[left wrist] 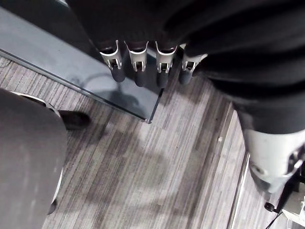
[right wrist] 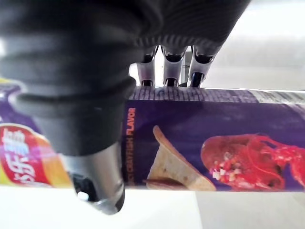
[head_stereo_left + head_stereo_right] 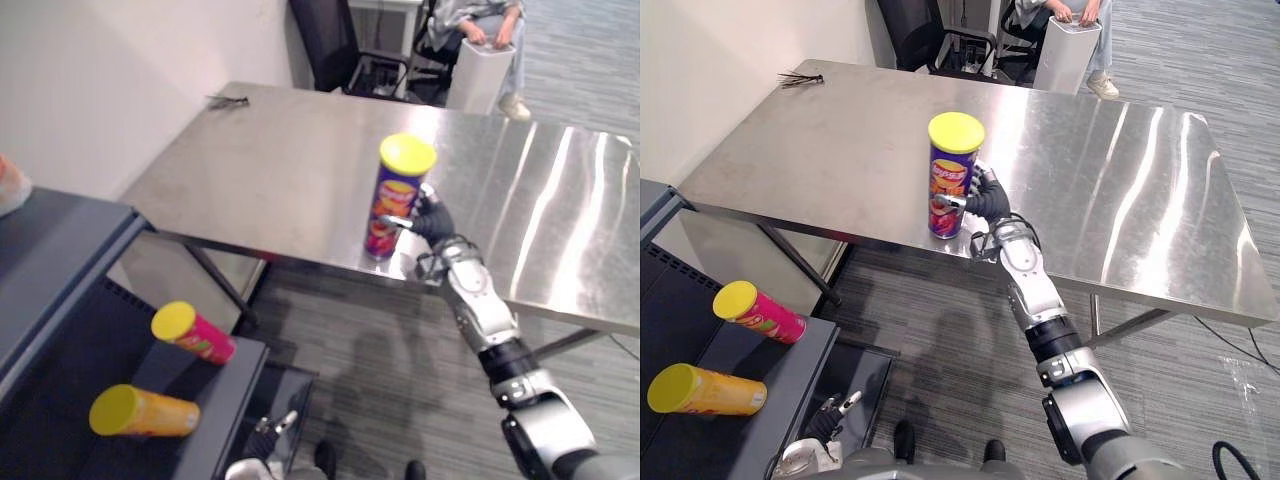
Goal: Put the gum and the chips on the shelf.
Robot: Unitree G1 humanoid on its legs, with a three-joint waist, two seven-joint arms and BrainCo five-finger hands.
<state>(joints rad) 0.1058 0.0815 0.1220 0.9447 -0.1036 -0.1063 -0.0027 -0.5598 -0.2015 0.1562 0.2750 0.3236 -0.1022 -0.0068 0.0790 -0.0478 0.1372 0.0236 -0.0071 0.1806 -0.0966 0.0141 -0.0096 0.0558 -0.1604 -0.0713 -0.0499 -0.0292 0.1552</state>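
Purple cylindrical chips can (image 3: pixel 951 185), yellow-lidded, upright on steel bench (image 3: pixel 1120 180), clasped by right hand (image 3: pixel 990 203) fingers; left hand (image 1: pixel 138 58) fingers relaxed.

Plain white wall (image 3: pixel 110 70) on the left. Long steel tabletop (image 3: pixel 1120 180) on dark legs, with bright glare streaks across its right half. Floor (image 3: pixel 940 340): grey striped carpet. Dark grey shelf (image 3: pixel 70 245) near left, by the wall. Past the far end, a black office chair (image 3: pixel 325 40) and a seated person (image 3: pixel 465 15) — hands on a white bin (image 3: pixel 480 75).

Office — swivel chair (image 3: pixel 325 40), grey carpet (image 3: pixel 1160 400), steel table (image 3: pixel 1090 180).
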